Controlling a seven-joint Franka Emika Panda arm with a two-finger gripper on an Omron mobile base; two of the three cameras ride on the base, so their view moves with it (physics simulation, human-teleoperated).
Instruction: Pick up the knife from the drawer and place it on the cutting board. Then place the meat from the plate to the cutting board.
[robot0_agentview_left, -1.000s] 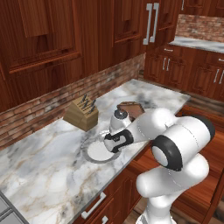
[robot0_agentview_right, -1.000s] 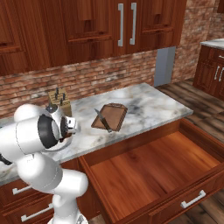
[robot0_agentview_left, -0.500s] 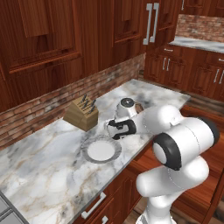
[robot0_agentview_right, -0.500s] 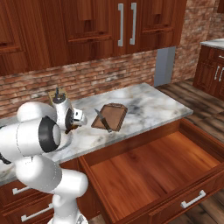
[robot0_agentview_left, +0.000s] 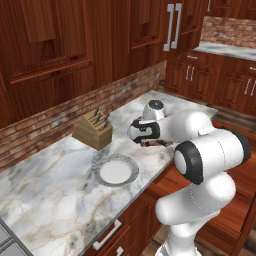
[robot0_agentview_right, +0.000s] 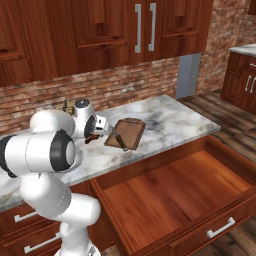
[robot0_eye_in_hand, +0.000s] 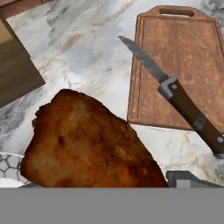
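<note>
The meat (robot0_eye_in_hand: 87, 140), a glossy reddish-brown piece, hangs between my gripper's fingers just above the marble counter, left of the cutting board (robot0_eye_in_hand: 179, 57). My gripper (robot0_agentview_left: 146, 142) is shut on the meat, between the plate and the board. The knife (robot0_eye_in_hand: 175, 94) lies slantwise on the board, its blade tip sticking out over the board's left edge. The round white plate (robot0_agentview_left: 99, 168) with its grey rim sits bare on the counter, left of the hand. The wide drawer (robot0_agentview_right: 175, 195) stands pulled out below the counter with a bare orange-brown floor.
A tan knife block (robot0_agentview_left: 93, 130) with dark-handled knives stands by the brick wall, left of the hand. The counter edge runs just in front of the board (robot0_agentview_right: 129, 131). Bare marble lies beyond the board toward the right end of the counter.
My gripper has left the plate with the meat in it and swung right toward the cutting board. The plate now lies bare. Knife and board have not moved.
</note>
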